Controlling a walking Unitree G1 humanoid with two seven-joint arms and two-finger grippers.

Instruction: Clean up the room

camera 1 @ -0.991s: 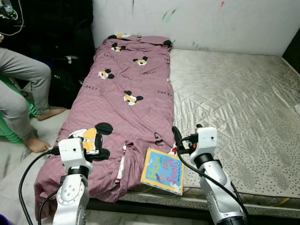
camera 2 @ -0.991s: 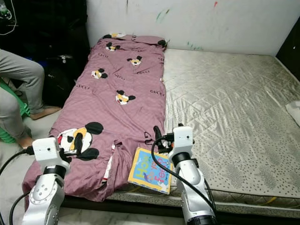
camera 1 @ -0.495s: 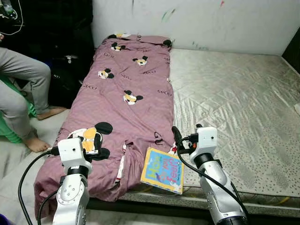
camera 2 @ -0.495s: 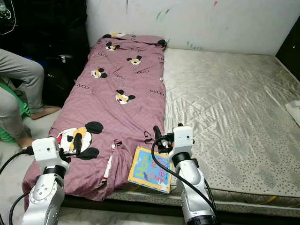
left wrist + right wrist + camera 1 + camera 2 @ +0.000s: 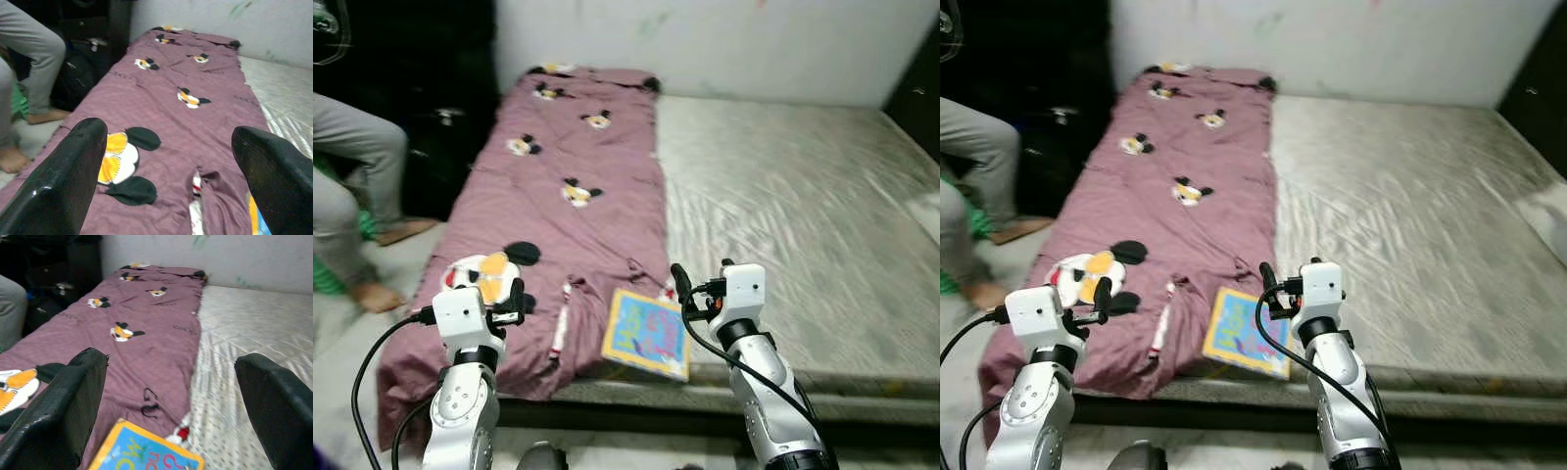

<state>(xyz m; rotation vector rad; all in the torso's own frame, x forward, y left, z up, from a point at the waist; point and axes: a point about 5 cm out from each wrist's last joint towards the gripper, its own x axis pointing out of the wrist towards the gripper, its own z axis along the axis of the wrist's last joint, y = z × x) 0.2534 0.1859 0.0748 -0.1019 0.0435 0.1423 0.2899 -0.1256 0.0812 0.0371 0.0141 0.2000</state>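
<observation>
A purple blanket (image 5: 573, 196) printed with cartoon mice covers the left strip of a bare quilted mattress (image 5: 803, 215). A colourful picture book (image 5: 646, 333) lies at the bed's front edge, partly on the blanket's hem. My left gripper (image 5: 517, 302) hovers open over the blanket's near left corner. To the book's right, just above it, my right gripper (image 5: 690, 292) is held open. In the right wrist view the book (image 5: 146, 453) lies below and between the wide-apart fingers (image 5: 63, 411). The left wrist view looks along the blanket (image 5: 166, 122).
A person's grey-trousered legs (image 5: 352, 166) and bare feet rest on the floor left of the bed. Dark bags (image 5: 440, 137) stand against the wall beside them. A white thing (image 5: 930, 211) lies at the mattress's right edge. The wall runs behind the bed.
The whole picture has shifted and blurred, so the camera has moved; more of the bed's front edge and floor shows. Both arms keep their pose, and the book and blanket lie as before.
</observation>
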